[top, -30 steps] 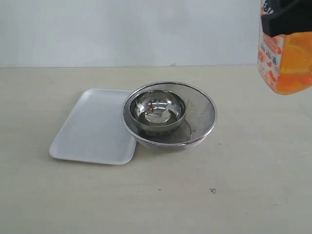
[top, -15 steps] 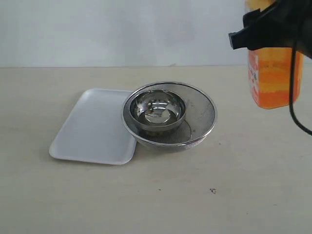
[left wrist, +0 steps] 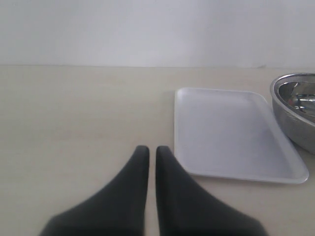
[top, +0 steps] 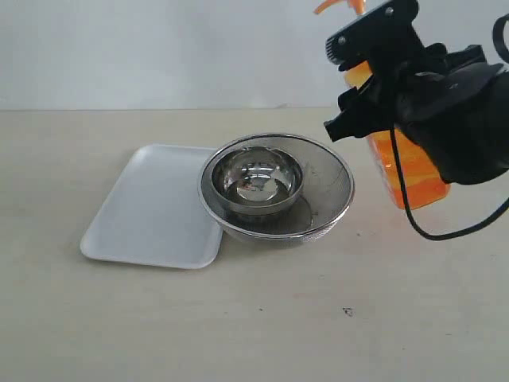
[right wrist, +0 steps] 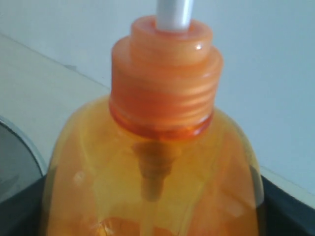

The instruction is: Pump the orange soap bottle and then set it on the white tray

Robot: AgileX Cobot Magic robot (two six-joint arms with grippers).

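Now right pincer clamps orange soap bottle between jaws; left pincer closed.

Bench: pale beige, matte, meets a white wall at the back. 2 items rest directly on it.
1) White tray: lies flat, left of centre, set at a slant in the exterior view.
2) Mesh strainer: round, steel, at centre. Its rim overhangs the tray's right edge; whether they touch cannot be told.
At least 2 small dark specks on the bench surface, nearer the camera than the strainer.
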